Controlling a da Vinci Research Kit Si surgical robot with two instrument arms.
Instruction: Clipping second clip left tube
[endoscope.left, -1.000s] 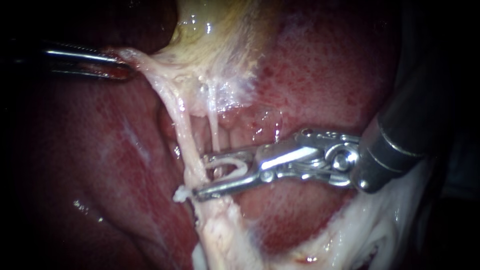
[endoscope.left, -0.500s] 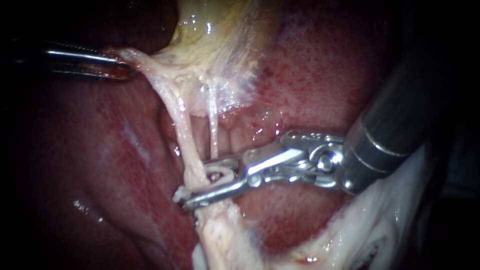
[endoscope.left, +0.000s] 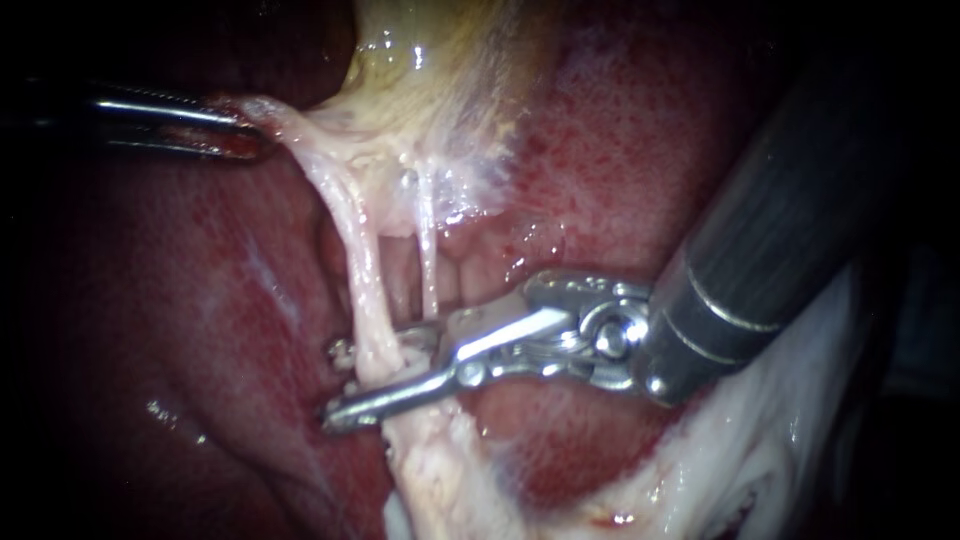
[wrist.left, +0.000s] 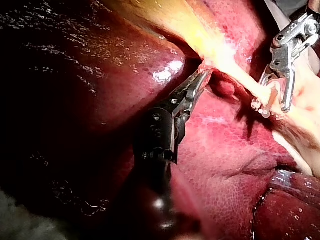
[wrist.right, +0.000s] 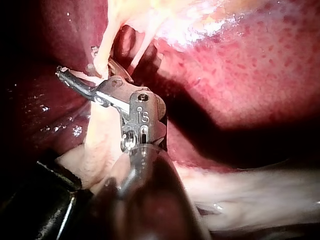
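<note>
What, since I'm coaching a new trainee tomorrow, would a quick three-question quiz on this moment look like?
1. True or false: the right instrument has its jaws apart, with the left tube passing between them.
2. What is the left instrument gripping? A: a swab. B: pale tissue beside the gallbladder. C: the left tube.
3. Fill in: the red organ behind the tubes is the ____.

Key: 1 true; 2 B; 3 liver.
</note>
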